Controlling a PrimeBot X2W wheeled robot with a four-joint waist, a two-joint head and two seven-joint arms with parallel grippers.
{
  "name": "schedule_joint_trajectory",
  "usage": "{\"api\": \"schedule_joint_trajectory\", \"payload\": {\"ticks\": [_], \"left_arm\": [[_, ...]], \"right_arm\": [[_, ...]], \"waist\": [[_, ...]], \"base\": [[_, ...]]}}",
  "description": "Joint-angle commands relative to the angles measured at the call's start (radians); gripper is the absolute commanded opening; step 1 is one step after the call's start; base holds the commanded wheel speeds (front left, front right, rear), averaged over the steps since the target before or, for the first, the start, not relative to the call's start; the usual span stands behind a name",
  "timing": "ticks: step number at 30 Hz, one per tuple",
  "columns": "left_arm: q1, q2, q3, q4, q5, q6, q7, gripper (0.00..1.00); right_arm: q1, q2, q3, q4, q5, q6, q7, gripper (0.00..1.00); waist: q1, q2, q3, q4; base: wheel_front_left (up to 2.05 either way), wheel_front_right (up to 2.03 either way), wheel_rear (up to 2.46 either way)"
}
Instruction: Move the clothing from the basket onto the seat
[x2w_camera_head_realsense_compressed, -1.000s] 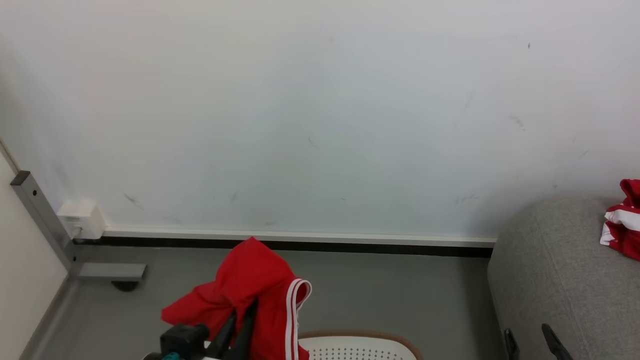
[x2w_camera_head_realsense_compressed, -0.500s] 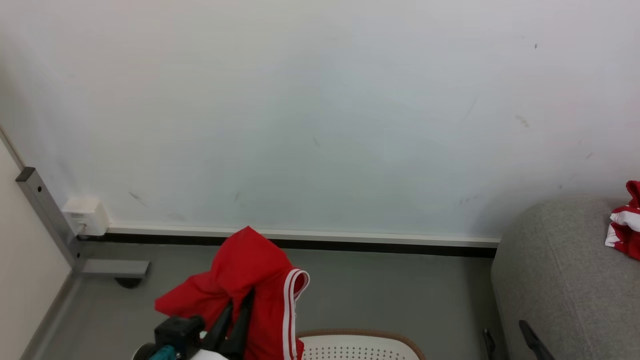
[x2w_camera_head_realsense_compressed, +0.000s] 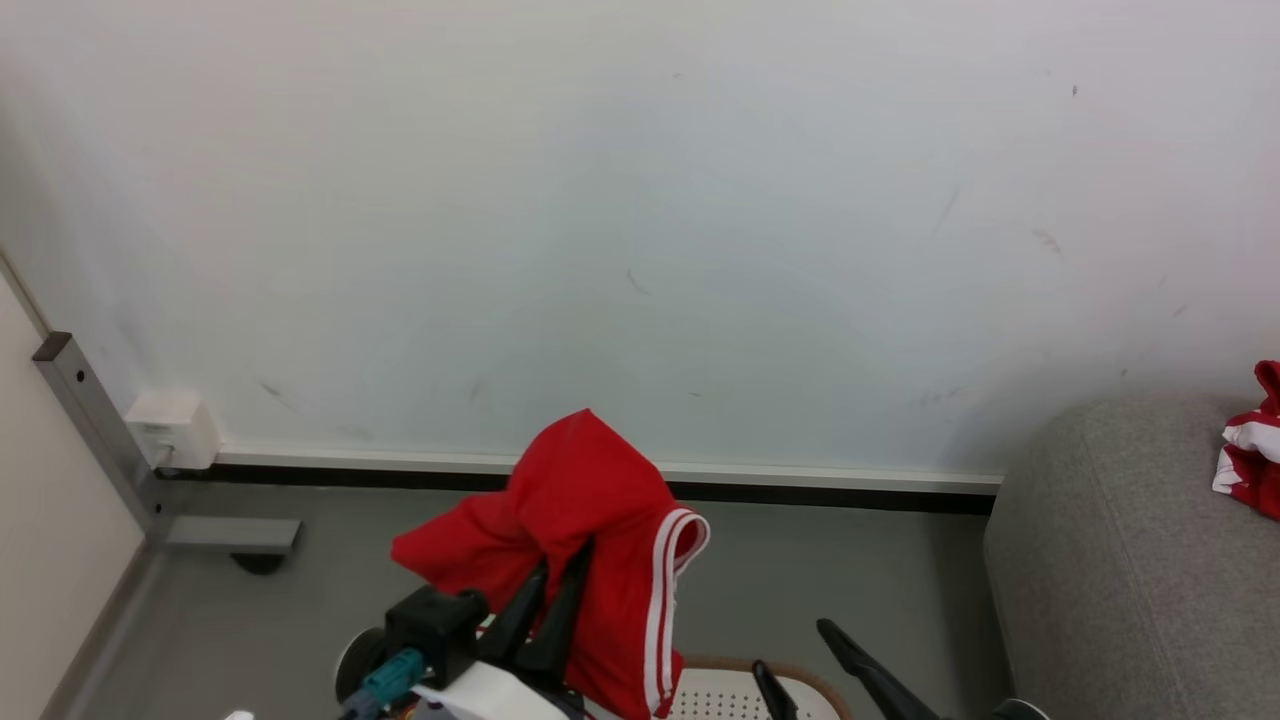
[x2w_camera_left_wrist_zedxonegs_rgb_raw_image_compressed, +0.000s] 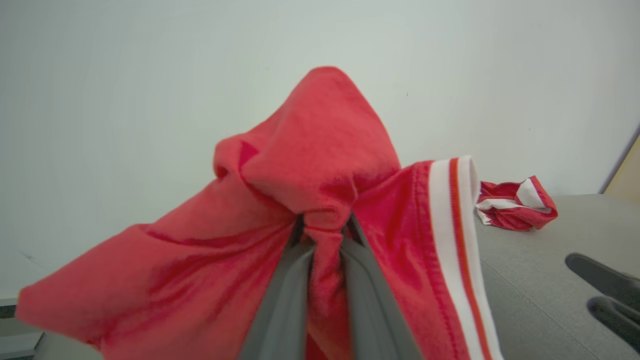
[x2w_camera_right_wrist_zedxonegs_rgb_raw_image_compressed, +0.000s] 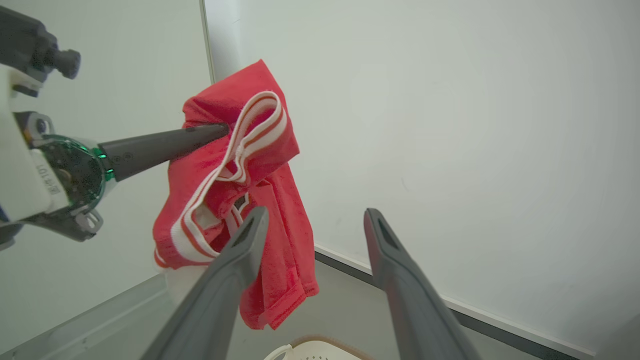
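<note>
1. The seat (x2w_camera_head_realsense_compressed: 1100, 560) lies off to my right, its rounded corner nearest me. One striped piece (x2w_camera_head_realsense_compressed: 1245, 455) already rests on top of it, well back from that corner.
2. The basket (x2w_camera_head_realsense_compressed: 715, 692) sits low in front of me on the floor, between my two arms. From the head view I cannot tell whether anything is left inside.
3. The garment (x2w_camera_head_realsense_compressed: 600, 510) hangs in the air over the basket's left side, clear of the rim. It is bunched at the top where I pinch it. Its long axis runs straight down, with the white-edged hem on the side facing the seat.
4. My left gripper (x2w_camera_head_realsense_compressed: 562, 562) is clamped on a fold of the garment near its upper middle, fingers pointing up and away from me.
5. My right gripper (x2w_camera_head_realsense_compressed: 792, 647) has its jaws spread wide and holds nothing. It sits between the garment and the seat, near the hanging cloth without touching it.
6. I judge that the carry goes rightward. The seat is well apart from my left gripper, my right arm is nearer to it, and the hanging tail must clear both the right fingers and the seat's corner.
</note>
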Motion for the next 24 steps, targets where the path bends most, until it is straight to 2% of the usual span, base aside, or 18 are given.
{"api": "schedule_joint_trajectory", "payload": {"ticks": [1, 7, 17, 24], "left_arm": [[-0.013, -0.002, -0.006, -0.001, 0.01, -0.006, 0.001, 0.0], [-0.04, -0.029, -0.054, 0.011, 0.018, -0.039, 0.005, 0.0], [-0.056, -0.061, -0.118, -0.005, 0.013, -0.082, 0.014, 0.0], [-0.057, -0.072, -0.159, -0.05, -0.023, -0.131, 0.04, 0.0]], "right_arm": [[-0.016, -0.002, 0.019, -0.004, 0.017, -0.002, 0.001, 1.0], [-0.08, 0.009, 0.11, 0.013, 0.081, -0.002, 0.001, 1.0], [-0.12, 0.002, 0.117, 0.057, 0.148, -0.002, 0.001, 1.0], [-0.144, -0.014, 0.11, 0.09, 0.225, -0.002, 0.001, 1.0]], "waist": [[-0.0001, 0.0, 0.0, -0.001], [-0.0001, 0.0, 0.003, -0.006], [-0.0001, 0.0, 0.01, -0.011], [-0.0001, 0.0, 0.017, -0.014]], "base": [[0.0, 0.0, 0.0], [0.0, 0.0, 0.0], [0.0, 0.0, 0.0], [0.0, 0.0, 0.0]]}}
